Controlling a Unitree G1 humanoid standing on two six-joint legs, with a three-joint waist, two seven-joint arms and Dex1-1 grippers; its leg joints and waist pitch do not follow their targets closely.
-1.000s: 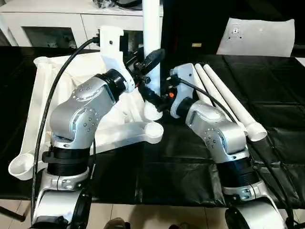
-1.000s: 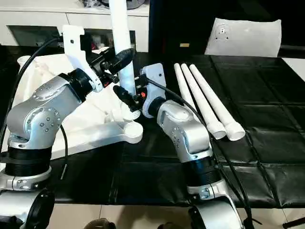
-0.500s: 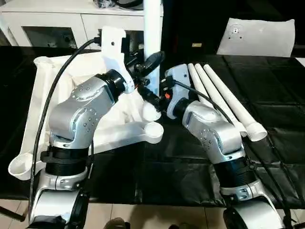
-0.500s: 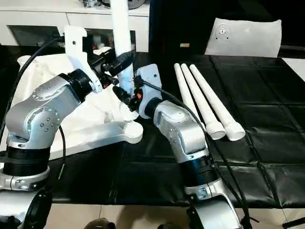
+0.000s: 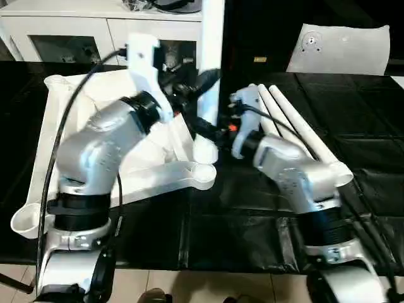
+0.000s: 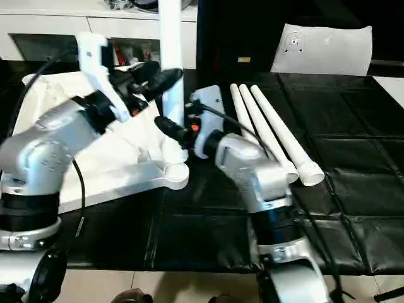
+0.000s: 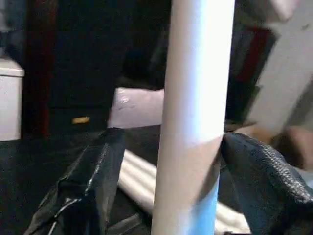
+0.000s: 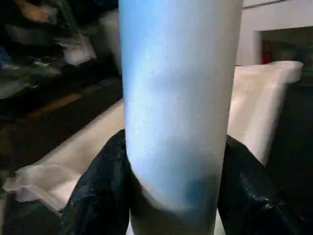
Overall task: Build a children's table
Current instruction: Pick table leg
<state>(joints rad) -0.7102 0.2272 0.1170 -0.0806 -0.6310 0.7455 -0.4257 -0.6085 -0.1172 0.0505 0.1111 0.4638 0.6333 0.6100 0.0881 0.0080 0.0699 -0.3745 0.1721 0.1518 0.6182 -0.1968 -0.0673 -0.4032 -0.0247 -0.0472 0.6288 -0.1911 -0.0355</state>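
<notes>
The white table top [image 5: 63, 107] lies underside up on the left of the black table. One white leg [image 5: 212, 57] stands upright with its wide foot just behind the near right corner socket [image 5: 203, 172]. My left gripper [image 5: 206, 81] is open around the leg at mid height. In the left wrist view one finger [image 7: 254, 171] touches the leg [image 7: 195, 112], while the other finger [image 7: 93, 181] stands a little off. My right gripper [image 5: 209, 130] is shut on the leg lower down, with both fingers pressed against the leg [image 8: 176, 107]. Three more legs [image 5: 297, 129] lie side by side to the right.
A white cabinet [image 5: 76, 28] stands behind the table. A flat white sheet with a round fitting [image 5: 344, 47] leans at the back right. The black table surface [image 5: 252, 221] runs in front of and to the right of the table top.
Both grippers and the upright leg have shifted a little to the right. My right forearm has swung outward to the right.
</notes>
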